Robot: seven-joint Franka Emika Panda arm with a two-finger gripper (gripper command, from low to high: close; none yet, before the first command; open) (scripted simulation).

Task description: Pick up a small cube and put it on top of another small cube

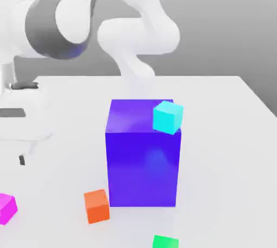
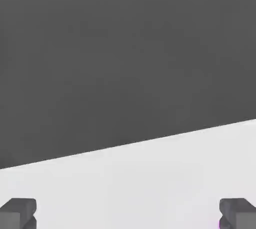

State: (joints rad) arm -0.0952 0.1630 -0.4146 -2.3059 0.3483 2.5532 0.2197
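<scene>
Approach step. Gripper (image 2: pixel 128 215) spread wide, holding nothing. Small cube (image 1: pixel 6 208) on table (image 1: pixel 227 133), near-left edge of exterior view, untouched. Next: descend, straddle it squarely, close; likely target magenta cube (image 1: pixel 97 206) nearby.

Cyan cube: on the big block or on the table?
On the block. The cyan cube sits tilted at the top corner of the big blue-purple block, toward the exterior view's right, well above the table.

place: simulated test bench | cues: plain white table (image 1: pixel 227 133), flat grey backdrop
</scene>
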